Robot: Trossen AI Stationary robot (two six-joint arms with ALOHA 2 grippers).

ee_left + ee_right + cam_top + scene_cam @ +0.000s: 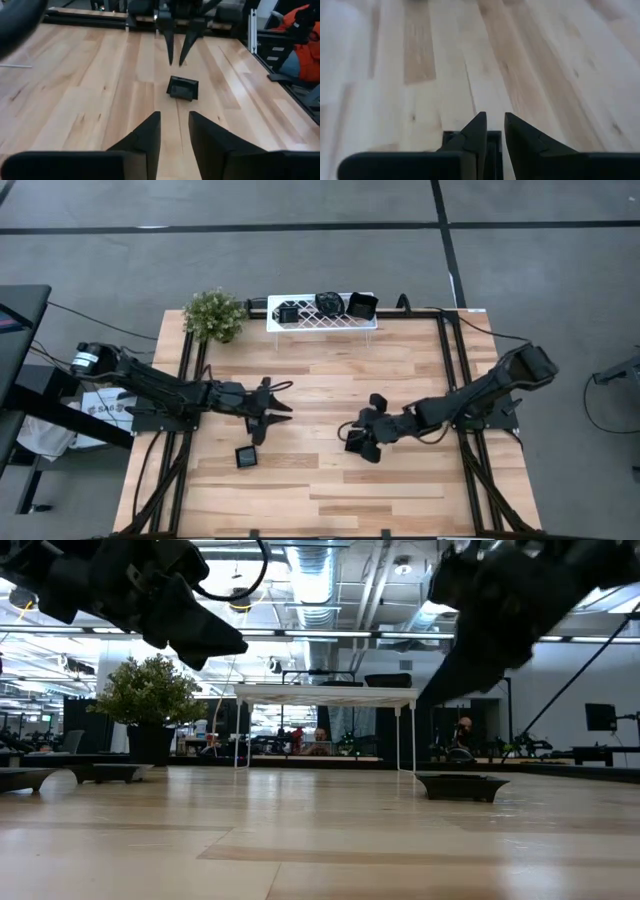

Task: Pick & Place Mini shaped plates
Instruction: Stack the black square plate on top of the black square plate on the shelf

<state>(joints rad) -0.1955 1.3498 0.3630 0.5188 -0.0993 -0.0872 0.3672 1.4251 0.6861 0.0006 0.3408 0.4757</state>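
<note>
**Mini shaped plates: two on the bare table, three on the rack**

Mini shaped plates, all glossy black. One square plate [246,457] lies flat on the wood table [400,500], near the front left, tilted a little against the plank lines. In the left wrist view the dish beneath the right gripper shows a raised rim and a shallow flat well.

Three more sit in a row on the white lattice rack [322,324] at the table's back edge: a square one [288,313], a round wavy-rimmed one [328,302] and a squarish, deeper one [361,306].

Left gripper [275,410] hangs above the table just behind the front-left square plate, not touching it. Its fingers [145,135] stand slightly apart with nothing between them.

Right gripper [358,442] is low over the table centre, right of the front-left plate. A dark square plate [492,150] lies on the table below its fingers [476,132]; the claw is part open above the plate, not touching it.

A small potted plant [215,314] stands at the back left corner, just beside the rack's left end.
</note>
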